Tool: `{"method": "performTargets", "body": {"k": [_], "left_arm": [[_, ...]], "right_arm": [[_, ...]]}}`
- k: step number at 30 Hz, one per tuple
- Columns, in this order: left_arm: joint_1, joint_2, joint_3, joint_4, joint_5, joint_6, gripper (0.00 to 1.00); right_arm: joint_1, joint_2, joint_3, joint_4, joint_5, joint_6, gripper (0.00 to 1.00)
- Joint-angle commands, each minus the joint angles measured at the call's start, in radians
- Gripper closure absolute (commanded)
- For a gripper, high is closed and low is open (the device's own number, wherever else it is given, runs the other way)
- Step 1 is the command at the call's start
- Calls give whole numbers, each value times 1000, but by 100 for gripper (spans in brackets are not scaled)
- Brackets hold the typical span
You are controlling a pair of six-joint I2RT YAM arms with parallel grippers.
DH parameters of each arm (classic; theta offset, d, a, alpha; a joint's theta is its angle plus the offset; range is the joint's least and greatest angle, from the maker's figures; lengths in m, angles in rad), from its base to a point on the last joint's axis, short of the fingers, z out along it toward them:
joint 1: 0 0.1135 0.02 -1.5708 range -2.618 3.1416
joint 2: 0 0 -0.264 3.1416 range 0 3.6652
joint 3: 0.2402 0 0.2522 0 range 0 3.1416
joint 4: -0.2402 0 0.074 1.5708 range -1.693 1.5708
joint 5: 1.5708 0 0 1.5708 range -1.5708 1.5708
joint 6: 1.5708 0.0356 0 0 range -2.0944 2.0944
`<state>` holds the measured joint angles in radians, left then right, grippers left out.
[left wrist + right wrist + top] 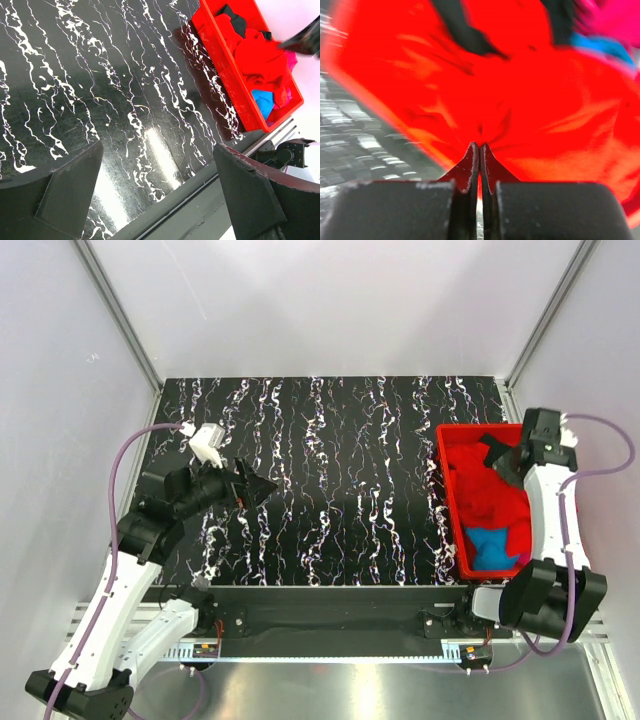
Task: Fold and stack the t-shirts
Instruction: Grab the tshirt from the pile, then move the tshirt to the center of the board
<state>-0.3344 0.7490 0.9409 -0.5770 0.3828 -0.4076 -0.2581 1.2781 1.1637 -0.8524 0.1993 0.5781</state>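
Observation:
A bright red t-shirt (pixel 485 490) lies heaped on top of the pile in the red plastic bin (pixel 450 502) at the table's right side. My right gripper (pixel 497 456) reaches down into the bin. In the right wrist view it (pixel 480 146) is shut, and the red t-shirt (pixel 520 100) puckers toward its tips, pinched between them. A blue t-shirt (pixel 490 545), a black one (pixel 235 15) and a pink one (pixel 291 61) show beneath and beside the red one. My left gripper (pixel 264 485) hovers open over the left of the table, with nothing between its fingers (pixel 75 190).
The black marbled table top (pixel 340 480) spreads between the arms. The bin's long wall (pixel 220 55) faces the middle of the table. A metal rail (pixel 330 615) runs along the near edge. White walls close in the back and both sides.

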Motion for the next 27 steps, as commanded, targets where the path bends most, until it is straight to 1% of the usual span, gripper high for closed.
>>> {"method": "performTargets", "body": {"k": [1, 2, 4, 5, 6, 7, 8, 9, 10, 11, 12, 13, 15, 16, 19, 20, 21, 22, 24, 25, 26, 27], "left_arm": [[-3, -2, -7, 69, 11, -20, 1], [-3, -2, -8, 69, 10, -25, 1], [-3, 1, -10, 75, -8, -40, 1], [-3, 4, -8, 71, -16, -45, 1], [-3, 4, -2, 71, -27, -53, 1], [-3, 4, -1, 65, -51, -59, 1], [-3, 4, 2, 52, -68, -62, 1], [-5, 6, 18, 37, -94, -71, 1], [-3, 15, 25, -4, -164, -82, 1], [-2, 21, 36, -21, -195, -88, 1], [3, 26, 45, -35, -212, -94, 1], [8, 29, 52, -50, -228, -99, 1], [29, 29, 47, -53, -228, -121, 1], [40, 27, 35, -49, -229, -134, 1], [107, 30, 18, -61, -234, -180, 1], [148, 30, 4, -64, -237, -183, 1], [167, 30, -5, -66, -251, -184, 1], [182, 29, -16, -66, -280, -185, 1], [215, 26, -50, -52, -291, -183, 1], [219, 27, -62, -28, -274, -181, 1], [221, 33, -68, -15, -265, -177, 1], [221, 50, -80, 0, -246, -169, 1]], "right_arm": [[-1, -62, 229, 47, -201, 0, 100], [-1, -83, 311, 71, -287, 15, 100], [0, -92, 396, 160, -449, 41, 100], [6, -89, 468, 200, -613, 96, 100], [13, -89, 496, 243, -692, 133, 100], [25, -85, 519, 325, -807, 172, 100], [36, -83, 546, 367, -851, 245, 100], [75, -82, 557, 398, -876, 270, 100], [100, -79, 568, 409, -885, 285, 100], [124, -71, 573, 408, -883, 292, 100], [196, -66, 567, 405, -883, 292, 100], [232, -65, 553, 414, -882, 286, 100], [328, -56, 461, 434, -868, 285, 100], [411, -54, 367, 461, -853, 284, 100], [515, -59, 196, 502, -812, 263, 100], [534, -69, 60, 522, -796, 256, 100], [555, -72, -11, 545, -779, 261, 98], [591, -57, -132, 591, -769, 266, 94], [631, -17, -205, 593, -762, 234, 90], [644, 21, -231, 542, -743, 212, 82], [658, 30, -239, 521, -741, 174, 77], [660, 30, -242, 476, -738, 163, 70]]}}
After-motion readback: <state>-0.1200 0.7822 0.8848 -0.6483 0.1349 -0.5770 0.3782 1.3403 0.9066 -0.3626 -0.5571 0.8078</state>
